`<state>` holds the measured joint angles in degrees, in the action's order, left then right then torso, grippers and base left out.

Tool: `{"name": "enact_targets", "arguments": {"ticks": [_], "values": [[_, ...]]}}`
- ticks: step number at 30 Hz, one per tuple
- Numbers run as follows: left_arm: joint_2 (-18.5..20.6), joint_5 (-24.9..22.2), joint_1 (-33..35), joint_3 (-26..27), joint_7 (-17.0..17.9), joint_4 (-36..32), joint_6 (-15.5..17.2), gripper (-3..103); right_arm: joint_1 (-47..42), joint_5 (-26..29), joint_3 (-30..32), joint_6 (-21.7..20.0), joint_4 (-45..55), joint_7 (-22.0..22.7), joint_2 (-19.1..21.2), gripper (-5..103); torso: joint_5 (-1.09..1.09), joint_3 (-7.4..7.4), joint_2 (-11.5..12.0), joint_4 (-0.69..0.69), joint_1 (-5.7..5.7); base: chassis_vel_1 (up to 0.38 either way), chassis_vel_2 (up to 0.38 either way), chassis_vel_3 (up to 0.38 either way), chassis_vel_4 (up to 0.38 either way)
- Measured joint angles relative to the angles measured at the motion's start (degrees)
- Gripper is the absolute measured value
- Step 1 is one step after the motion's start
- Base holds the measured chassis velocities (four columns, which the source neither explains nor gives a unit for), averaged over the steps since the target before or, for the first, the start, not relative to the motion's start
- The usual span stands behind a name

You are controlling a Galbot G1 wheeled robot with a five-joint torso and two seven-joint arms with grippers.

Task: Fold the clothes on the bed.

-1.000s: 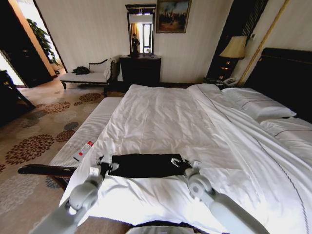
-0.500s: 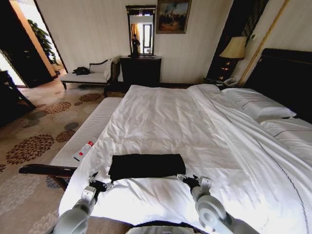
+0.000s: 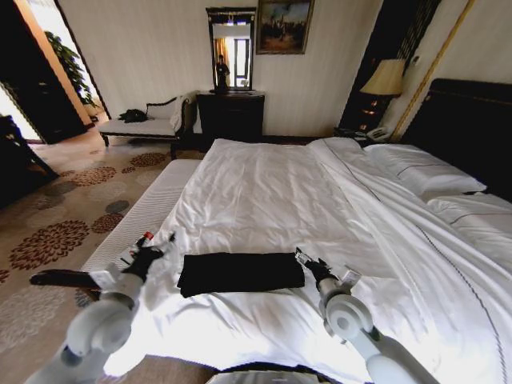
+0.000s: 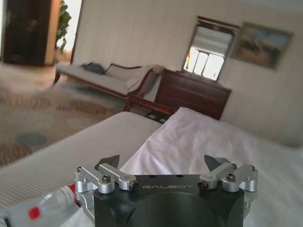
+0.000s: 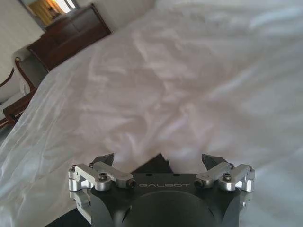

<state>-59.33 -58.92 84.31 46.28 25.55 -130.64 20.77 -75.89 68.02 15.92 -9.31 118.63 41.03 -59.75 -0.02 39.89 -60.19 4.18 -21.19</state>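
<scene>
1. Clothes [image 3: 240,272]: one black T-shirt, already folded into a flat, narrow band, lies on the white duvet near the foot of the bed [image 3: 272,192], nearer its left edge.
2. Handling, as a judgement: the fabric looks soft, light and limp. It would sag and unfold if lifted by one point, so the two short ends of the band look like the best places to take hold, one at each end, pinching all layers together.
3. Left end effector [image 3: 152,250] hangs just left of the shirt's left end, above the edge of the duvet, fingers spread apart and grasping nothing.
4. Right end effector [image 3: 310,264] sits just beside the shirt's right end, fingers likewise spread apart and empty.
5. Count: one shirt, one bed, two end effectors, two pillows [image 3: 422,170] at the far right by the headboard.
6. One small bottle with a red cap [image 3: 136,247] lies on the cushioned bench [image 3: 140,218] along the bed's left side.
</scene>
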Motion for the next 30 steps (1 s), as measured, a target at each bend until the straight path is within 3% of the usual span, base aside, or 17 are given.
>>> {"name": "enact_targets", "arguments": {"ticks": [1,6,9,14,18,25,30], "values": [[0.0,0.0,0.0,0.0,0.0,0.0,0.0,100,0.0,0.0,0.0,0.0,0.0,0.0,0.0,100,0.0,0.0,0.0,0.0,0.0,0.0,0.0,0.0,0.0],[2.4,-13.4,-4.7,5.8,0.9,-7.3,2.0,100,0.1,4.1,4.2,-0.3,-4.6,-6.1,-2.8,100,0.04,0.0,0.0,0.04,-0.01,0.0,0.0,0.0,0.0],[3.0,-15.4,-5.1,7.1,0.8,-10.8,2.8,100,-0.7,4.2,5.1,-0.3,-6.7,-9.5,-2.8,100,0.04,0.0,0.0,0.02,-0.01,0.0,0.0,0.0,0.0],[1.2,-11.1,-3.8,4.2,0.8,-13.0,3.8,100,-0.7,4.3,4.4,-0.7,-11.0,-14.2,-1.8,100,0.0,0.0,0.0,0.03,0.0,0.0,0.0,0.0,0.0],[0.1,-7.6,-2.9,2.5,0.8,-13.0,3.9,100,1.0,4.2,2.7,-1.0,-12.5,-15.4,-1.0,100,0.02,0.0,0.0,0.02,-0.01,0.0,0.0,0.0,0.0],[0.0,-5.2,-2.3,2.3,0.8,-12.4,3.6,100,0.9,5.2,2.0,-1.8,-11.8,-15.0,0.7,100,0.02,0.0,0.0,0.01,-0.01,0.0,0.0,0.0,0.0],[-0.7,-3.5,-1.8,1.5,0.6,-12.0,3.5,100,-2.7,8.8,3.4,-2.0,-6.3,-13.4,-0.3,100,0.01,0.0,0.0,0.03,0.0,0.0,0.0,0.0,0.0]]}}
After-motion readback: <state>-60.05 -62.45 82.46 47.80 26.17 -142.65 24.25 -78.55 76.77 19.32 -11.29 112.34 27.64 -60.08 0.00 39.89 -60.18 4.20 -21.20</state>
